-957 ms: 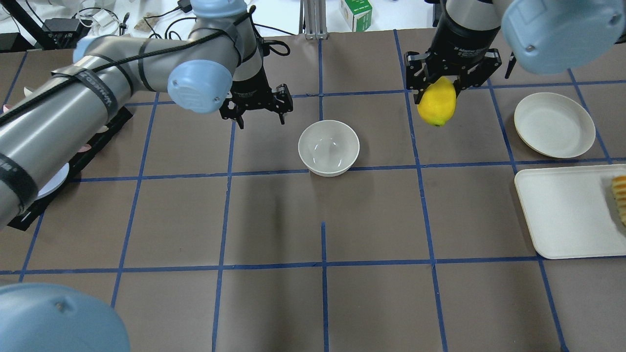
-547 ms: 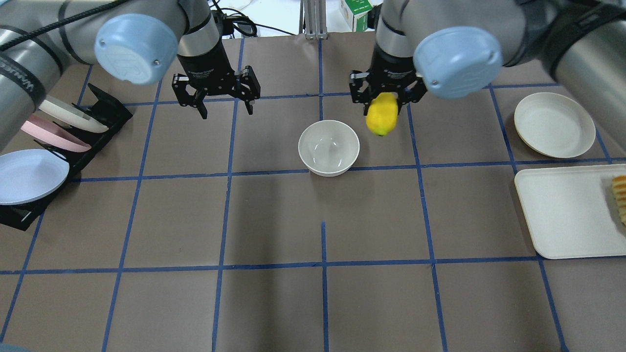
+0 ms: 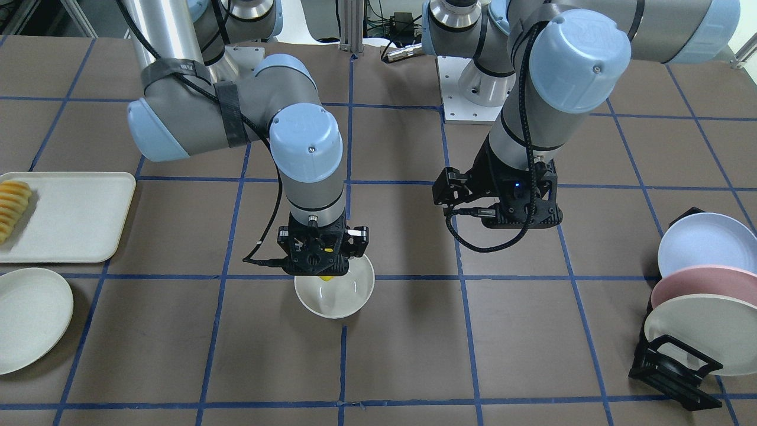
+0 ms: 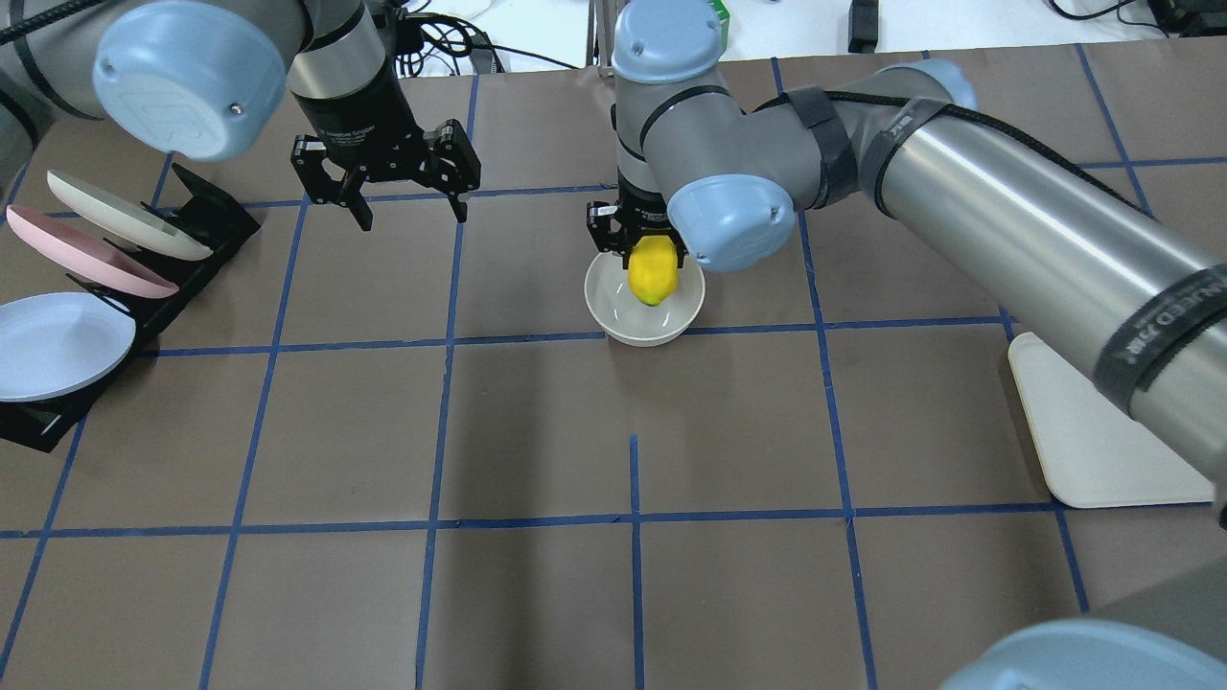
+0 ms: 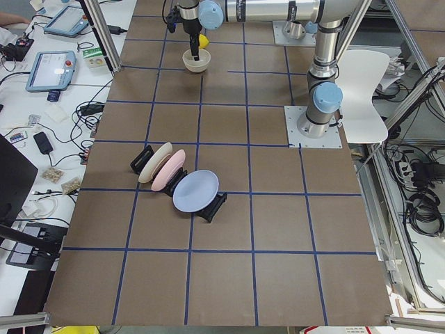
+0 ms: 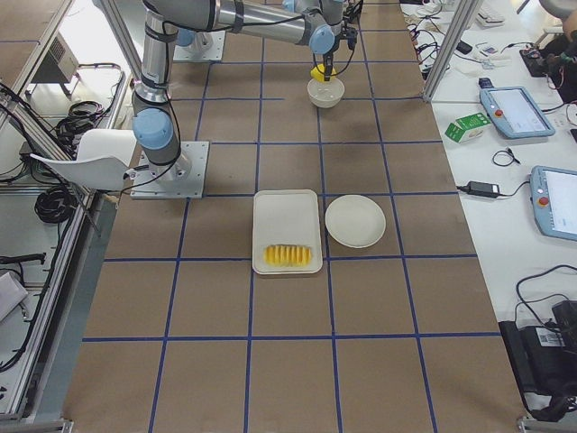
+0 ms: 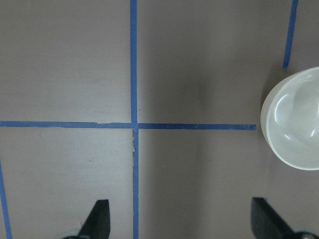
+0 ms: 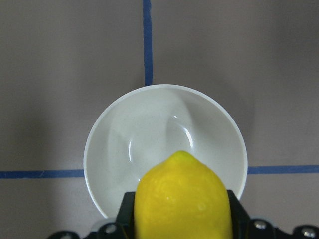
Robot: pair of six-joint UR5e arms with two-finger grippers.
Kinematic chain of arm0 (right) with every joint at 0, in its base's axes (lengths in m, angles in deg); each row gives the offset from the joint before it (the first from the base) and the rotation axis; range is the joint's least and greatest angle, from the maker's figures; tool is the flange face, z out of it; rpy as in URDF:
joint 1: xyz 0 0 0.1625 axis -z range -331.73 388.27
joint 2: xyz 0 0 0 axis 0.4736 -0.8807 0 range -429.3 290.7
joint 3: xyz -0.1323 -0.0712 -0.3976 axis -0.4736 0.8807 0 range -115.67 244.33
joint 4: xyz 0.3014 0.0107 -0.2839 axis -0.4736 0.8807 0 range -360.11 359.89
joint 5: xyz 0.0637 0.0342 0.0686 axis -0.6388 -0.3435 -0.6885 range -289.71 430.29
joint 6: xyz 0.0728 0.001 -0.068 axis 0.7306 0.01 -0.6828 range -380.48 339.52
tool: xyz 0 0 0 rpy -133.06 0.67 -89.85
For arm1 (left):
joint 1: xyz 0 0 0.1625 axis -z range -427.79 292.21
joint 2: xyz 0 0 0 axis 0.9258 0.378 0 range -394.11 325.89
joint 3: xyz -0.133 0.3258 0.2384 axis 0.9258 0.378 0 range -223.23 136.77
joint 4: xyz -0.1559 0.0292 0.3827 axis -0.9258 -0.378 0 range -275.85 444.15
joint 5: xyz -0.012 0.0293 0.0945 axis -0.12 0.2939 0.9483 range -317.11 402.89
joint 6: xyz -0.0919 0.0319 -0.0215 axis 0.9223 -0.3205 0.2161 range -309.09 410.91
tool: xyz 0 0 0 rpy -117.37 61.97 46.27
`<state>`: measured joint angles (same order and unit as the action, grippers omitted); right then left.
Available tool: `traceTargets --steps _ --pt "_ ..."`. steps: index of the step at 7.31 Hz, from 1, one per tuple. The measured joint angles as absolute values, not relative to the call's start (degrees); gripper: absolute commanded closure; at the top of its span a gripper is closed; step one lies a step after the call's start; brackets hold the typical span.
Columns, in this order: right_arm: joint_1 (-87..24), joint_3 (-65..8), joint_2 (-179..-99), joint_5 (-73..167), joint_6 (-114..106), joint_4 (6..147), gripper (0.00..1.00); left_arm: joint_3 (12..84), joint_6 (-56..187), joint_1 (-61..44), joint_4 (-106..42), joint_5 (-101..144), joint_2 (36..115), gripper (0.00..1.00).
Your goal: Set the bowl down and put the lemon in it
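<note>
The cream bowl (image 4: pixel 628 324) stands upright on the table near its middle. My right gripper (image 4: pixel 653 261) is shut on the yellow lemon (image 4: pixel 654 278) and holds it sideways just above the bowl's inside. The right wrist view shows the lemon (image 8: pixel 182 199) between the jaws, over the near part of the bowl (image 8: pixel 149 134). From the front, only a sliver of lemon (image 3: pixel 324 278) shows under the gripper (image 3: pixel 322 267), above the bowl (image 3: pixel 349 296). My left gripper (image 4: pixel 413 217) is open and empty, hovering left of the bowl, whose rim (image 7: pixel 294 124) shows in the left wrist view.
A black rack (image 4: pixel 206 230) with blue, pink and cream plates stands at the left edge. A white tray (image 3: pixel 71 213) with a ridged piece of bread and a flat off-white plate (image 3: pixel 29 319) lie on my right side. Blue tape lines grid the brown table.
My right gripper has carried the lemon leftward, from beside the bowl to right over it. My left gripper has drifted further left, away from the bowl, still open.
</note>
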<state>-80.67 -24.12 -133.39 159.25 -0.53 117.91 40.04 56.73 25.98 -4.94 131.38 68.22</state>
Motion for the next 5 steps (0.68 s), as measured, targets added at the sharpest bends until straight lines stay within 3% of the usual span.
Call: traceTargets --steps 1,2,3,4,5 --pt "-80.8 -26.9 -131.6 159.1 -0.6 123.6 0.86 40.3 56.7 25.5 -6.1 131.4 67.6 0.0" --pt "-80.8 -29.8 -130.3 159.0 -0.8 129.0 0.78 40.4 56.8 25.0 -7.2 131.4 67.3 0.0" --pt "-80.8 -31.7 -129.8 159.0 -0.8 131.9 0.11 40.5 56.9 24.8 -8.1 131.4 67.3 0.0" --pt "-80.8 -32.5 -129.6 159.1 -0.7 133.0 0.0 40.6 57.0 24.7 -8.4 131.3 67.8 0.0" --pt "-80.8 -32.5 -129.5 159.3 -0.6 133.3 0.0 40.5 57.0 24.7 -8.3 131.3 68.4 0.0"
